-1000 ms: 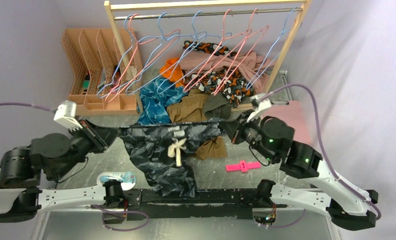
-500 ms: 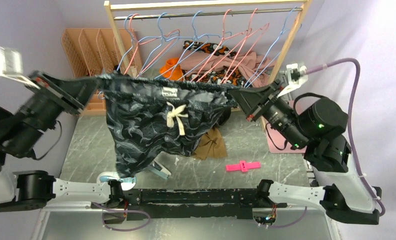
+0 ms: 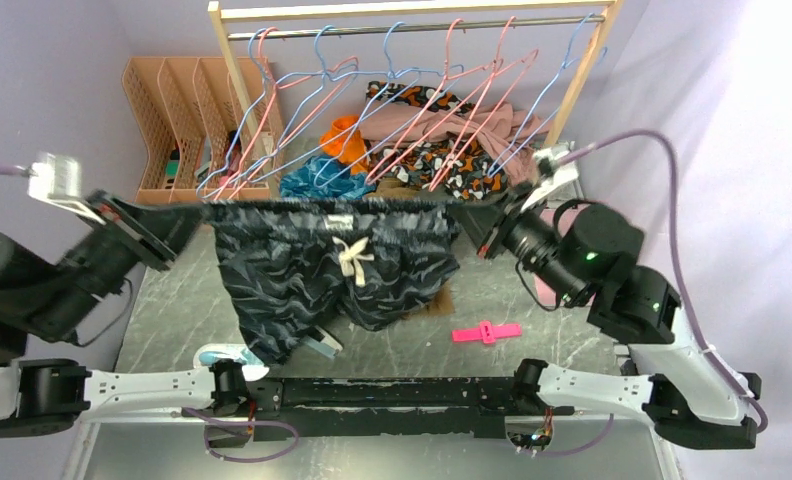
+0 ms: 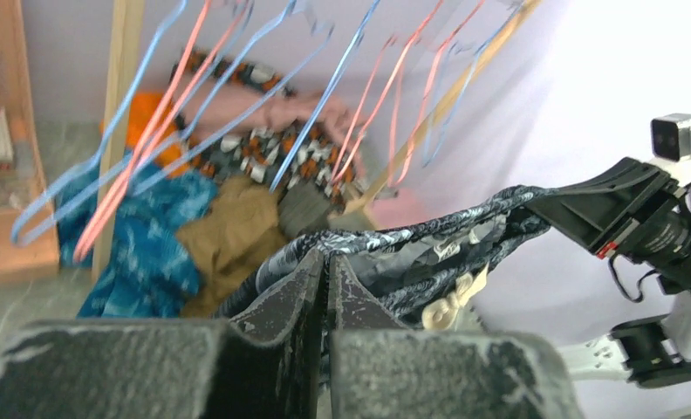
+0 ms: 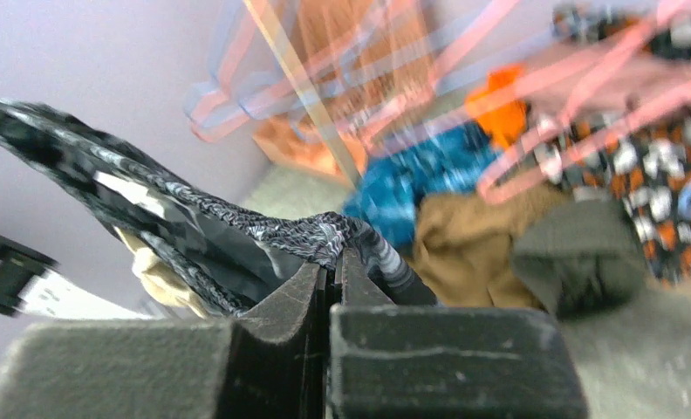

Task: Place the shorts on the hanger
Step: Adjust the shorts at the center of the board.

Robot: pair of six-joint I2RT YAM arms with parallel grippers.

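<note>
Because the left gripper [image 3: 198, 212] and right gripper [image 3: 459, 213] are each clenched on one end of the waistband [image 3: 302, 206], the shorts [image 3: 332, 270] hang taut between them above the table [image 3: 172, 300], spread, I'd guess, for a light-blue hanger [image 4: 324, 96] beyond.

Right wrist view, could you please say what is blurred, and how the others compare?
Right wrist: pink and blue wire hangers smeared, dark leaf-print fabric shorts clearer; left wrist: slightly soft; top external: background sharp, moving grippers and arms blurred, glare whitening the right wall.
</note>
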